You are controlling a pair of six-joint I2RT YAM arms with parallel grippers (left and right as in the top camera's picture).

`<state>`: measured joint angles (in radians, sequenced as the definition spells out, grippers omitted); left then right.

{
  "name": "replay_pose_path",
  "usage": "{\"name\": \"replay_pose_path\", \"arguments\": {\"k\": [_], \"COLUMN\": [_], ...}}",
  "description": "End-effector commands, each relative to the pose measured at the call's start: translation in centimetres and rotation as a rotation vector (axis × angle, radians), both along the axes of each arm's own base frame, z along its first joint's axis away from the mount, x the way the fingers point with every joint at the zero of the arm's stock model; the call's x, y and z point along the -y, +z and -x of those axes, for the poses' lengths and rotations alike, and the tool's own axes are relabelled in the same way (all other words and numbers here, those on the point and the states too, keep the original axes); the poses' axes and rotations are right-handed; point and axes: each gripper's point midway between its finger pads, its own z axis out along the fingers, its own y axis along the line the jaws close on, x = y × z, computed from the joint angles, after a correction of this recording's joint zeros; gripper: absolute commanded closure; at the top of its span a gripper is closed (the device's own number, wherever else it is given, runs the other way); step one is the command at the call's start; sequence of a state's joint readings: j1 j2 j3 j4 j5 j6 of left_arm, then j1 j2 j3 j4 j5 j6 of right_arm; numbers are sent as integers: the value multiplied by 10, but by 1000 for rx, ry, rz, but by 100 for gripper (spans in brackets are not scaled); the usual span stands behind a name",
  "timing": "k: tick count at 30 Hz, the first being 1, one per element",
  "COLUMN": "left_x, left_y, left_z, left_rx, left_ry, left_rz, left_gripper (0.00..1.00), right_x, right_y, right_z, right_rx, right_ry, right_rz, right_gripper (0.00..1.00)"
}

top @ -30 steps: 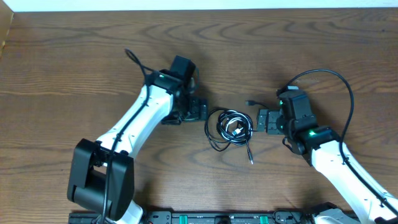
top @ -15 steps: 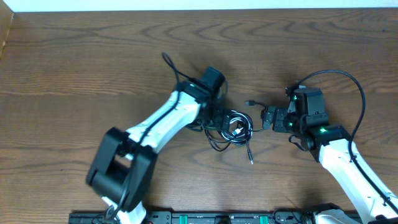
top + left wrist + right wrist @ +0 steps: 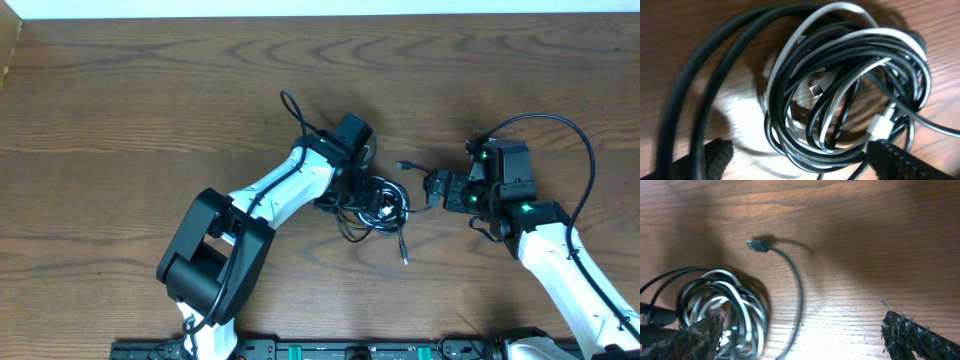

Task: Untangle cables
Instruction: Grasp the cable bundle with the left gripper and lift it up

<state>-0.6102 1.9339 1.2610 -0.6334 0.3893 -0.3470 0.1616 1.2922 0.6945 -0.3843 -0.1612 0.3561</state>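
The left gripper (image 3: pixel 346 190) sits at the left edge of the cables (image 3: pixel 378 200), a coiled bundle of black cords with one whitish strand, lying mid-table (image 3: pixel 120 100). In the wrist view its fingers (image 3: pixel 715 156) are spread wide, with the coil between them. One black end trails down from the coil; another, with a small plug (image 3: pixel 402 165), curves up to the right. The right gripper (image 3: pixel 434 188) hovers just right of the coil, fingers (image 3: pixel 912 332) apart, holding nothing
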Motion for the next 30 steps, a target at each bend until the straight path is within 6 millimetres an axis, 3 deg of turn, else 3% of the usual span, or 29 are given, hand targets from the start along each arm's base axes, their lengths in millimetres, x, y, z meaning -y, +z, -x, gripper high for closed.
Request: {"name": "replay_pose_path", "arguments": {"k": [1,4,9,11,14,16,17,20,24,27,30], "left_x": [17,26,29,29,29,28,27,23,22,22,12], "left_y": [1,2,2,2,2,2,2,8,35,79,124], "left_z": [10,13,14,14,14,12,11,6,-2,-12,-24], "left_rx": [-19,-5,2,2,2,4,4,25,125,287,454], "left_ry": [-32,-54,-61,-61,-61,-57,-53,-61,-162,-251,-245], "left_rz": [46,57,62,62,62,59,60,69,104,138,120], "left_gripper": [24,37,55,61,77,87,93,92,93,93,93], "right_x": [1,1,1,1,2,3,3,3,2,-2,-18], "right_y": [3,3,3,3,3,2,2,2,2,4,11], "right_z": [-3,-3,-3,-3,-3,-2,-1,-1,-2,-2,-4], "right_rx": [5,5,5,5,5,-1,-3,-3,5,17,69], "right_ry": [-8,-8,-9,-9,-4,-4,-5,-4,9,54,187], "right_rz": [-10,-10,-10,-9,-4,-3,-2,-2,4,5,-28], "right_gripper": [1,4,22,35,67,81,85,90,92,95,96]}}
